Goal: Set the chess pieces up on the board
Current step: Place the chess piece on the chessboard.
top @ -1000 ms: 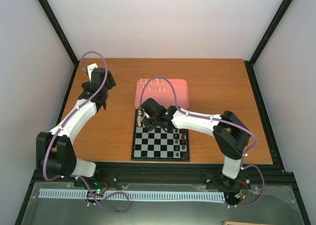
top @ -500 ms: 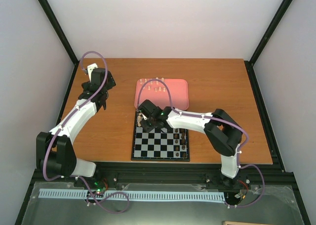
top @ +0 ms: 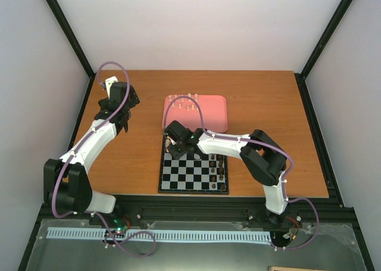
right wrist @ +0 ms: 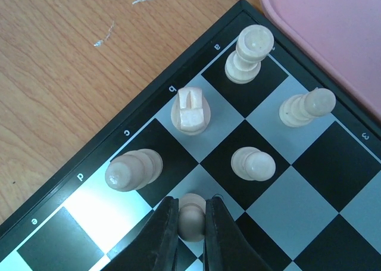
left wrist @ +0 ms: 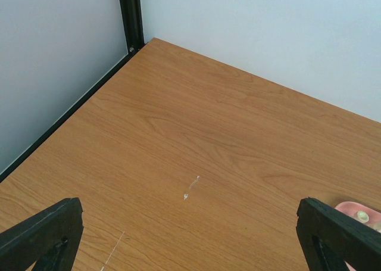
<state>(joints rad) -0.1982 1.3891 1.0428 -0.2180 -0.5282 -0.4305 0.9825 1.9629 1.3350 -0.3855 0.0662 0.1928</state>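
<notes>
Pinching a cream pawn (right wrist: 191, 222) between its fingers, the right gripper (right wrist: 191, 211) hung low over the crowded corner of the board (right wrist: 351, 158). A skewed descent could have toppled the neighbouring pawn (right wrist: 253, 164) or the taller piece (right wrist: 134, 170). The left gripper (left wrist: 190, 241) stood spread wide above the table (left wrist: 196, 134).

A pink rounded-rectangle plastic tray (top: 215, 120) lies mid-table on a brown wood-grain tabletop (top: 268, 104) marked by faint white scratches (left wrist: 190, 187). Tiny dark brown chess pieces (top: 221, 167) stand clustered nearer the front edge. Pale walls (top: 196, 27) and black metal frame posts (top: 65, 30) enclose the scene.
</notes>
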